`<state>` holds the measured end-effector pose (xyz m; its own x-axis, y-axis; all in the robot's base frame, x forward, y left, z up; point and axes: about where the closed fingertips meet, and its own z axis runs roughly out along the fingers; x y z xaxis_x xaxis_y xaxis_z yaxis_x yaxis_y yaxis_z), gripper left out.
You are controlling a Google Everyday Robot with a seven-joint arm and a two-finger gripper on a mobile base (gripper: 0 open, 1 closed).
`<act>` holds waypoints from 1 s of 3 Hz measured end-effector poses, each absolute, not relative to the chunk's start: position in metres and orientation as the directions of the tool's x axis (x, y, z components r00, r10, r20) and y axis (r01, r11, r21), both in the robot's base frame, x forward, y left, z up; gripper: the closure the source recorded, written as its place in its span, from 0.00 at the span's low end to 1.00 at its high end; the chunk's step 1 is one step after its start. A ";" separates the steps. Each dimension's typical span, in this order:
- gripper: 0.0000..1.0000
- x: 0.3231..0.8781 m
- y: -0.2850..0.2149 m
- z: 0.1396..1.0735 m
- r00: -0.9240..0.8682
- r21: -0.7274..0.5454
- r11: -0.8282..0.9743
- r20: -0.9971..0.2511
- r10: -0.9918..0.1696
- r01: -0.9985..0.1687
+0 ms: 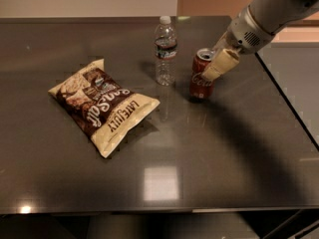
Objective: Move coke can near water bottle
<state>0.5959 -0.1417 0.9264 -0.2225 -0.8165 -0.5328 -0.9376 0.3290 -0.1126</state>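
Observation:
The red coke can [200,86] stands upright on the dark table [209,158], just right of the clear water bottle [165,54], with a small gap between them. My gripper [207,69] reaches in from the upper right and is opening around the can's upper part. One cream-coloured finger [220,63] lies across the can's right front; the other is hidden behind the can. The bottle stands upright with its white cap on, at the back middle of the table.
A brown and cream chip bag [102,103] lies flat to the left of the bottle. The table's right edge [286,103] runs diagonally beneath my arm. A bright light reflection shows on the table's front middle.

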 end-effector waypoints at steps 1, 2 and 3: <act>0.58 0.610 -0.132 0.925 -0.216 -0.110 0.321 -0.534 -0.817 -0.941; 0.36 0.619 -0.125 0.920 -0.213 -0.102 0.314 -0.537 -0.816 -0.944; 0.12 0.626 -0.120 0.913 -0.213 -0.094 0.310 -0.540 -0.814 -0.946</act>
